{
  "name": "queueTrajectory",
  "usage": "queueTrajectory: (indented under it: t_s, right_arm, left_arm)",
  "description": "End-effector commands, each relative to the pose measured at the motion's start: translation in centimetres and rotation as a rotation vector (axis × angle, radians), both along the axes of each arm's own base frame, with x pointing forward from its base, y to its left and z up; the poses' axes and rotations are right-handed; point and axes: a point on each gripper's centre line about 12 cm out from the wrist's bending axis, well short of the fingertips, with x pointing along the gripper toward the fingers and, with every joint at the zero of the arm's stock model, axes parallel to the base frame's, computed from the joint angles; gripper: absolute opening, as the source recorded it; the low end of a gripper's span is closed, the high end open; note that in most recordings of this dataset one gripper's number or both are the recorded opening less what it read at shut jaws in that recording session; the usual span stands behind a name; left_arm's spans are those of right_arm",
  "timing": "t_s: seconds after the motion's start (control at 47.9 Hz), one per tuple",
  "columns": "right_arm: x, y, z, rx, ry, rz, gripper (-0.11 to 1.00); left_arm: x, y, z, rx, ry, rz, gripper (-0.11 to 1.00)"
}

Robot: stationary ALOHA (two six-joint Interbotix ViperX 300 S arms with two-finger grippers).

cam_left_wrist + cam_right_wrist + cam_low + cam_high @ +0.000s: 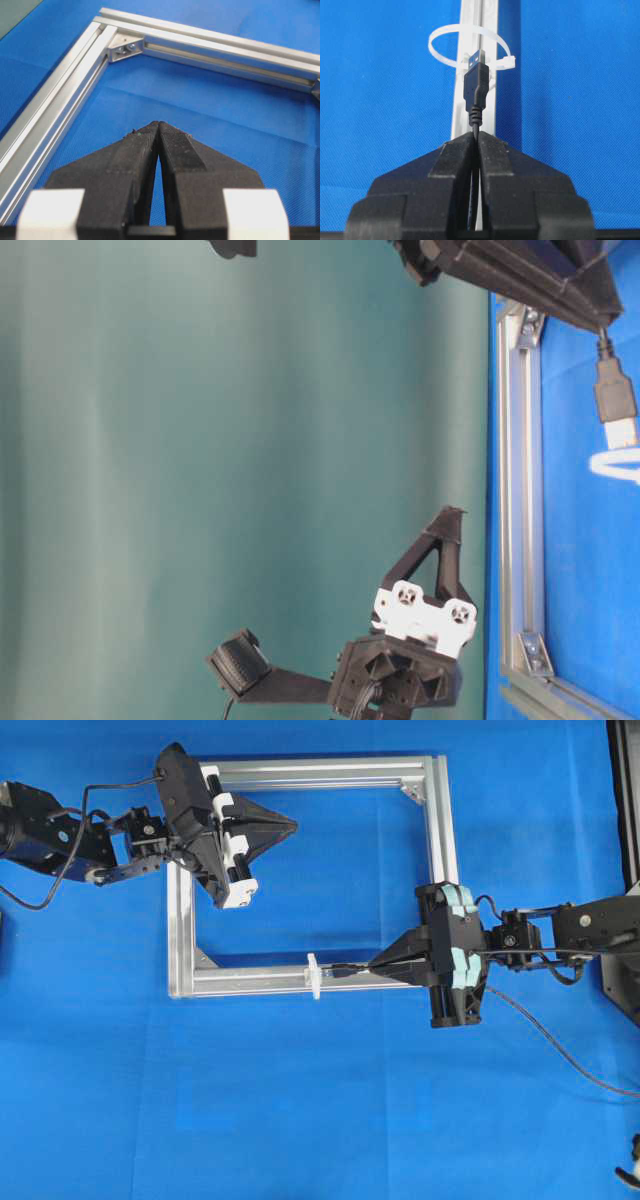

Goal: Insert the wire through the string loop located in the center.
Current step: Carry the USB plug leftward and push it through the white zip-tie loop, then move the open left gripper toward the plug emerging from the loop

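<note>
My right gripper is shut on the wire just behind its black plug. The plug's metal tip points at the white string loop, which stands across the lower bar of the silver frame. In the right wrist view the tip sits at the loop's near edge; in the overhead view the plug lies just right of the loop. The rest of the wire trails off to the right. My left gripper is shut on nothing, hovering inside the frame's upper left corner.
The square aluminium frame lies on a blue cloth, with corner brackets inside it. A black stand runs along the right edge of the overhead view. In the table-level view the plug hangs just before the loop.
</note>
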Motion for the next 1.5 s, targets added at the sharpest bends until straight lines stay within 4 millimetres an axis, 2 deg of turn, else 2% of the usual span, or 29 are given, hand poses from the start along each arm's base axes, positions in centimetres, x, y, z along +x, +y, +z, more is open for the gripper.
queueTrajectory:
  t_s: [0.0,0.73,1.064,1.481]
  right_arm:
    - [0.3,0.0,0.7,0.005,-0.027,-0.005,-0.02]
    - [0.8,0.0,0.7,0.006,-0.046,-0.005,-0.02]
    - [3.2,0.1,0.3,0.006,-0.049,-0.005,-0.02]
    - [6.2,0.4,0.7,0.008,-0.079,-0.004,-0.02]
  left_arm:
    - [0.2,-0.1,1.5,0.012,-0.041,-0.004,0.0]
    - [0.2,0.0,1.5,0.012,-0.041,-0.003,0.0]
    - [0.2,-0.1,1.5,0.013,-0.041,-0.006,0.0]
    - [0.2,-0.1,1.4,0.015,-0.039,-0.008,0.0]
